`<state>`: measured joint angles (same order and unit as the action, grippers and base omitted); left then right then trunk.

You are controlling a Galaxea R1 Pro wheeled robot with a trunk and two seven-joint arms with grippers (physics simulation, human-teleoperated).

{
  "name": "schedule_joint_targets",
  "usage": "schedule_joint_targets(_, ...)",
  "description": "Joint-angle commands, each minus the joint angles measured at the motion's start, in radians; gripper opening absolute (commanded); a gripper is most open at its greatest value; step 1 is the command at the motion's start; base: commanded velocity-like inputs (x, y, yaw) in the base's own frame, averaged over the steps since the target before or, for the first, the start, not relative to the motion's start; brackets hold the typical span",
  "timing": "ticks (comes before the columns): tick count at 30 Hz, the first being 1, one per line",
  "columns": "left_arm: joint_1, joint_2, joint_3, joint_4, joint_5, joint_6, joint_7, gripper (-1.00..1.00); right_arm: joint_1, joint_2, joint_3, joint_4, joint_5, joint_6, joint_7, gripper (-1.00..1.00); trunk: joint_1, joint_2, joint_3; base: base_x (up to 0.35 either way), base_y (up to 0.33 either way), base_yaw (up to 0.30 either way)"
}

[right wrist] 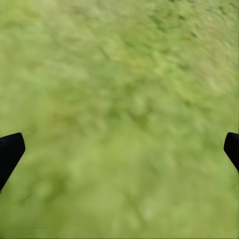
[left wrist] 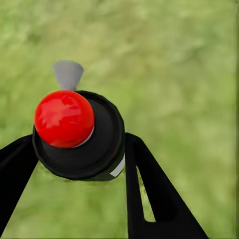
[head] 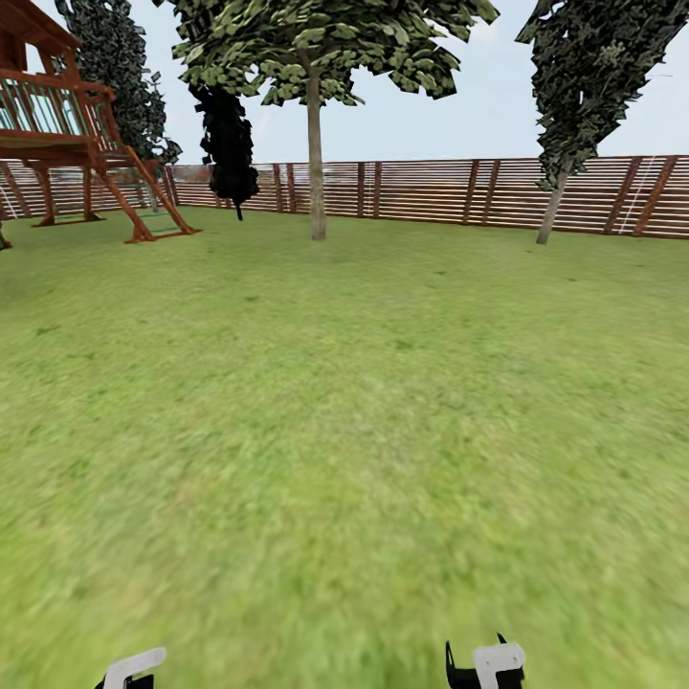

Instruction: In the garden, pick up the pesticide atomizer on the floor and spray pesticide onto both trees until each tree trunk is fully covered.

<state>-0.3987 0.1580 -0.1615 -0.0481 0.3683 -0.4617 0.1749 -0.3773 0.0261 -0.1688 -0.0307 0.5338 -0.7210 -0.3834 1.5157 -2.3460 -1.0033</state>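
Gripping a black, round-bodied pesticide atomizer (left wrist: 82, 142) with a glossy red ball top and a small grey cone nozzle, the left gripper (left wrist: 79, 164) has its two black fingers (left wrist: 149, 189) pinched against the sprayer's sides, seen from the left wrist camera with blurred green grass lawn (left wrist: 189, 74) behind it. The right gripper (right wrist: 119, 149) is spread wide, its dark fingertips (right wrist: 10, 152) well apart and nothing but lawn between them. In the head view, white-and-black parts of both arms peek up at the near edge of the lawn, the left arm (head: 132, 667) and the right arm (head: 486, 664). The green grass floor (head: 344, 431) stretches away to a brown horizontal-slat wooden fence (head: 459, 191) along its far edge. A tall tree with a straight grey-brown trunk (head: 315, 158) and a blocky dark green crown stands near the middle of that far edge, and a second tree with a thinner leaning trunk (head: 553, 209) stands toward the far right corner. A narrow black cypress (head: 228, 139) rises just left of the first tree, and a reddish-brown wooden play tower with a ladder (head: 77, 144) occupies the far left corner.
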Motion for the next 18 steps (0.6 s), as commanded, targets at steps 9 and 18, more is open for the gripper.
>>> schedule_joint_targets(9, 0.000, 0.000, 0.000, 0.000, 0.000, 0.000, 0.000, -1.00, 0.000, 0.000, 0.000, 0.000, 0.000, 0.000, 0.000, 1.00, 0.000, 0.000, 0.000, 0.339, 0.000, 0.000)
schedule_joint_targets(18, 0.000, 0.000, 0.000, 0.001, 0.000, 0.000, 0.000, -1.00, 0.000, 0.000, 0.000, 0.000, 0.000, 0.000, 0.000, 1.00, 0.000, 0.000, 0.000, 0.339, 0.000, 0.000)
